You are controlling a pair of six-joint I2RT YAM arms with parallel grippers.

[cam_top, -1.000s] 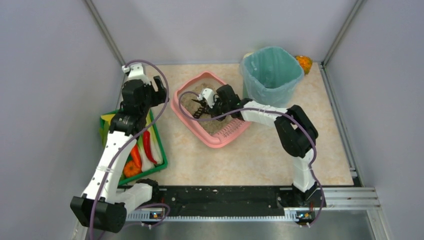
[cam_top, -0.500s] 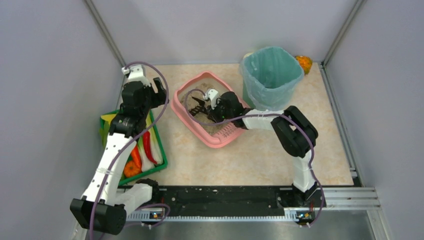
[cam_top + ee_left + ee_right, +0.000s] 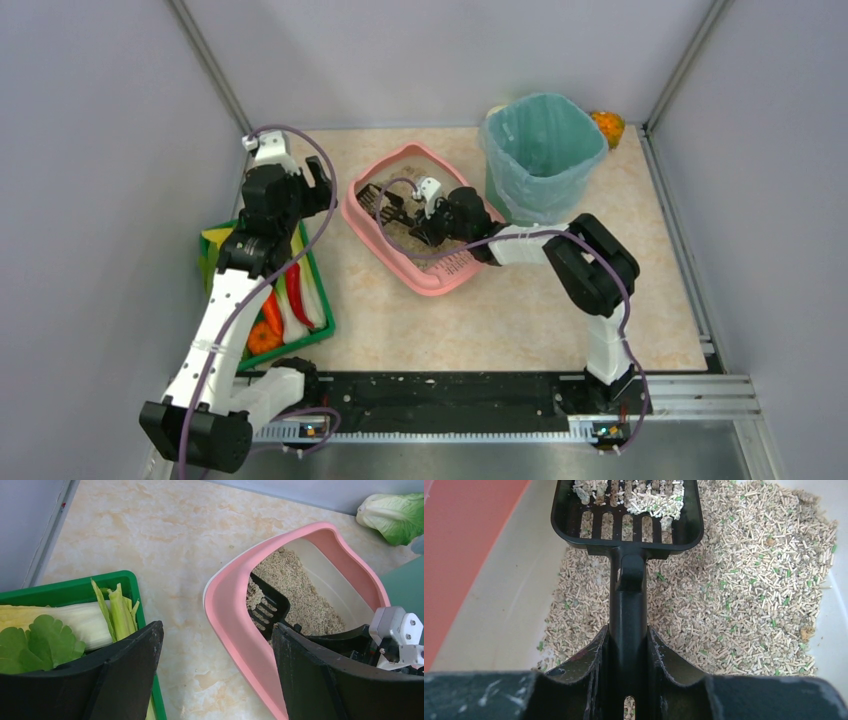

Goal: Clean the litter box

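The pink litter box (image 3: 372, 235) sits mid-table with beige pellet litter (image 3: 744, 580) inside; it also shows in the left wrist view (image 3: 225, 610). My right gripper (image 3: 425, 215) is over the box, shut on the handle of a black slotted scoop (image 3: 626, 515). The scoop (image 3: 375, 200) holds some litter clumps and hovers over the box's far left end. In the right wrist view the gripper (image 3: 628, 640) clamps the handle on both sides. My left gripper (image 3: 300, 180) hangs open and empty left of the box, above the table between the green tray and the box (image 3: 215, 675).
A green tray (image 3: 305, 340) of vegetables lies at the left, near the left arm. A tall teal-lined bin (image 3: 545, 150) stands right behind the box. An orange item (image 3: 607, 126) sits right of the bin. A cabbage (image 3: 395, 515) shows in the left wrist view.
My right gripper has pushed the scoop leftward and farther along the litter box, toward its far left end. The left arm has hardly moved.
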